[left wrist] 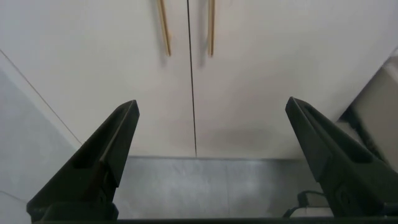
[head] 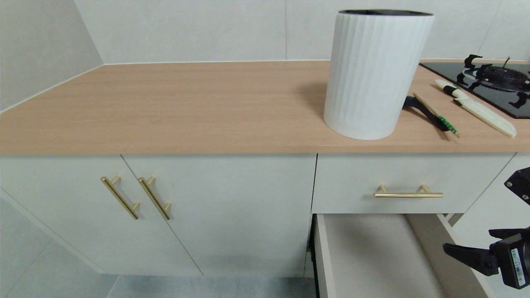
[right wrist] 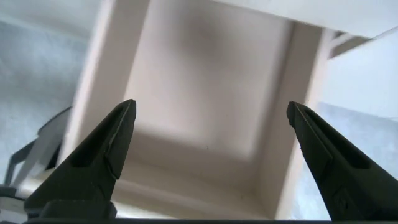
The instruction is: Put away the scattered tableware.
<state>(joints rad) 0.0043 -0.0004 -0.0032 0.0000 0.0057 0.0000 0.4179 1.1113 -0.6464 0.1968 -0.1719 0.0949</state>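
Observation:
A tall white ribbed holder [head: 372, 74] stands on the wooden counter [head: 186, 107]. To its right lie a black utensil [head: 424, 109], partly hidden behind the holder, a pair of chopsticks [head: 439, 116] with a green band, and a white knife [head: 480, 108]. Below the counter a lower drawer [head: 372, 252] is pulled out and holds nothing. My right gripper [head: 468, 242] [right wrist: 211, 104] hangs open over that drawer, nothing between its fingers. My left gripper [left wrist: 211, 104] is open too, low in front of the cabinet doors [left wrist: 193, 74], holding nothing.
A black gas hob [head: 497, 78] sits at the counter's far right, close to the knife. The upper drawer [head: 408, 193] with a gold handle is shut. Two cabinet doors with gold handles [head: 136, 198] are shut on the left. Grey floor lies below.

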